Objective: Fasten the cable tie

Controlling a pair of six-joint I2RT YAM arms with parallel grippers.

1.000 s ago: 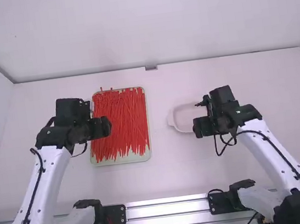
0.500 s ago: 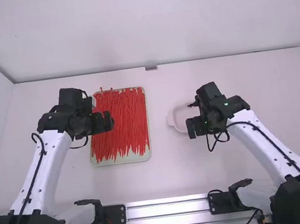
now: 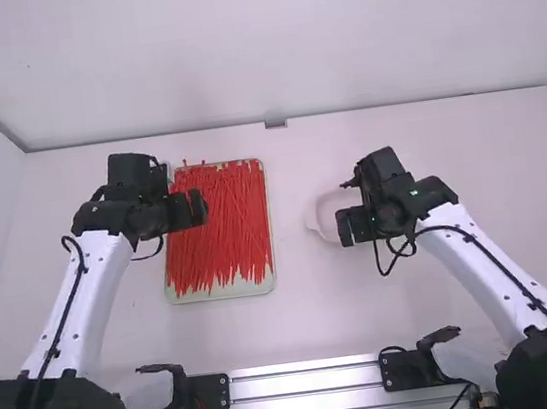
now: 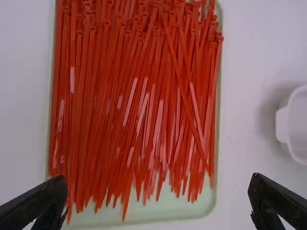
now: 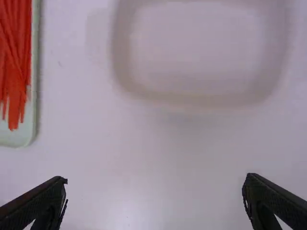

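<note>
- ties?
- cable ties (image 3: 221, 226) heaped on the tray (image 3: 220, 291), left of centre; my left gripper (image 3: 192, 212) hovers there, jaws wide, empty, to pick one.
- right?
- right gripper (image 3: 349, 227) by the dish (image 3: 322, 216), equally wide, empty.

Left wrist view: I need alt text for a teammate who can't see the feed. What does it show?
A dense pile of red cable ties lies lengthwise on a pale green tray on the white table, just ahead of the left claw, which is wide open and empty. Part of a white container sits beside the tray.
</note>
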